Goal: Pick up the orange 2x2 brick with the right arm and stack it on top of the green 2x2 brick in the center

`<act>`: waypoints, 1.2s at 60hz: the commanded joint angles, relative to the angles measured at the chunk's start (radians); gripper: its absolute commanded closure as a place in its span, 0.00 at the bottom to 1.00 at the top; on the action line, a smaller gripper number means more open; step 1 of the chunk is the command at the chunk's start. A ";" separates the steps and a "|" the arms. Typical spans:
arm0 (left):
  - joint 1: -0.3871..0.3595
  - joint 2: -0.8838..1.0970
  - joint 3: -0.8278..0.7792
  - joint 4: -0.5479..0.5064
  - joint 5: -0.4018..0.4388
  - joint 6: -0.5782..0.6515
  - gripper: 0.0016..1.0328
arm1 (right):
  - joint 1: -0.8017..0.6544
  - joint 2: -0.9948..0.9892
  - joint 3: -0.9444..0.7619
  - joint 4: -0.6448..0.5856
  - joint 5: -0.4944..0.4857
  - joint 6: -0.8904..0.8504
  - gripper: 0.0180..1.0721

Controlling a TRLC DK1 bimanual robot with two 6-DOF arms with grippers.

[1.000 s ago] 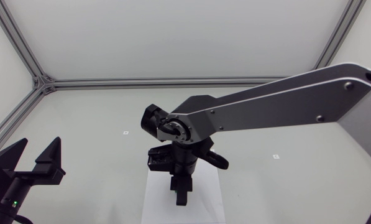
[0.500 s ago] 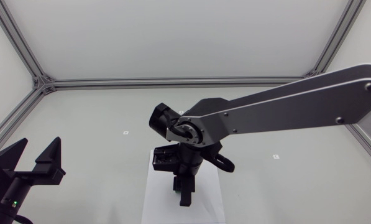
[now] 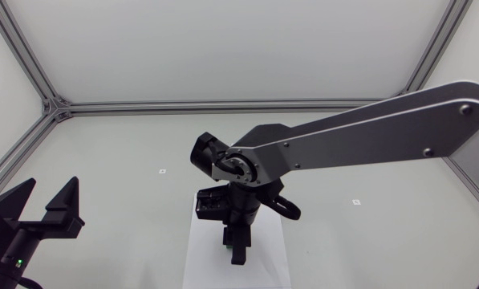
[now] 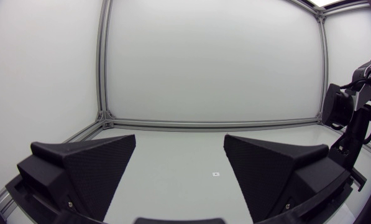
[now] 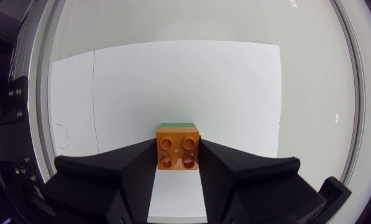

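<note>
Our right gripper is clenched on the orange brick, one finger on each side, with the studs upward. Just behind it a thin strip of the green brick shows. We judge therefore that the orange brick is over the green one, seated or nearly so. We cannot tell whether the studs are already engaged.

In the last second the right arm has shifted a little sideways over the white sheet and then come slightly back. For the task this looks like the last aligning. What remains is to press down and to let go.

Both bricks stand on the white sheet, and paper shows on every side of them. The gripper should have room to open and to rise straight up. Beyond the white sheet the tabletop stretches widely. Our left gripper rests well apart from the white sheet, with its fingers spread and holding nothing. Farthest from the white sheet, the frame rail closes the tabletop.
</note>
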 commanded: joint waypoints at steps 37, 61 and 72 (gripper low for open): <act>0.005 -0.008 -0.041 -0.013 0.004 0.013 0.04 | -0.020 0.069 -0.114 -0.002 0.038 -0.016 0.65; 0.005 -0.008 -0.041 -0.015 0.004 0.013 0.04 | -0.016 0.052 -0.098 0.015 0.026 -0.016 0.58; 0.005 -0.008 -0.041 -0.013 0.004 0.013 0.04 | -0.013 0.038 -0.099 0.014 0.020 -0.016 0.58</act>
